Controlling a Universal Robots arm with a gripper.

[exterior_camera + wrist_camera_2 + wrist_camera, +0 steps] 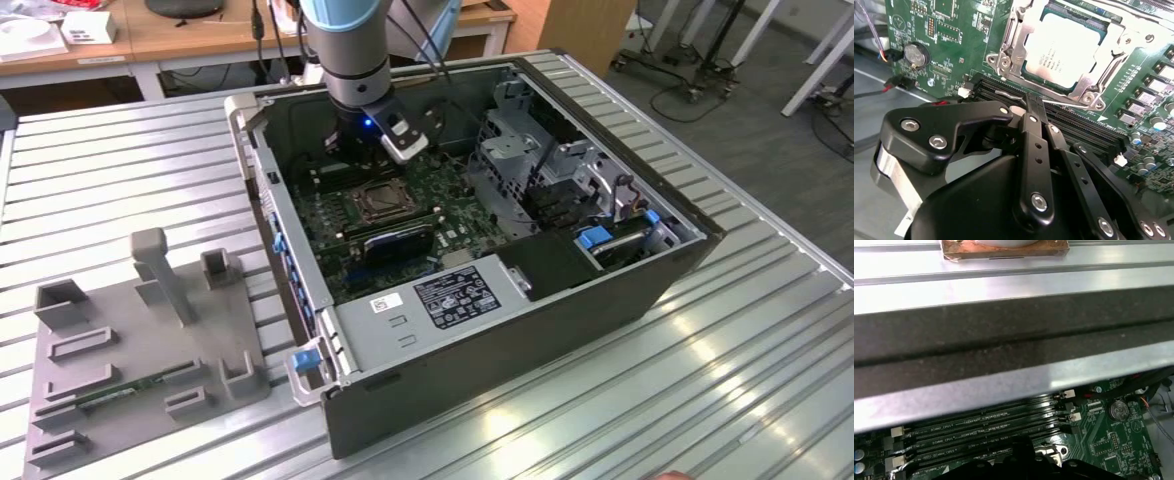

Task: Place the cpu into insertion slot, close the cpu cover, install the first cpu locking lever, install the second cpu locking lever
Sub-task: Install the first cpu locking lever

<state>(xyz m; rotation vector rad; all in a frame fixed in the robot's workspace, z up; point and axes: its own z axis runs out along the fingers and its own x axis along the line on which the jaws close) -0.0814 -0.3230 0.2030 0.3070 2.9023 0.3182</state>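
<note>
The cpu lies flat in the insertion slot on the green motherboard inside the open computer case. The cpu cover is down over it, framing the pale chip face. A thin silver locking lever runs along the socket edge nearest the memory slots. My gripper is shut, its black fingers pressed together with the tip right at that lever, touching or just above it. In the exterior view the gripper hangs inside the case just behind the socket. Nothing is held between the fingers.
Long black memory slots lie directly under the fingers, with a coin battery off to one side. The dark case wall stands close behind the gripper. A drive cage and power supply flank the board. A grey fixture lies outside the case.
</note>
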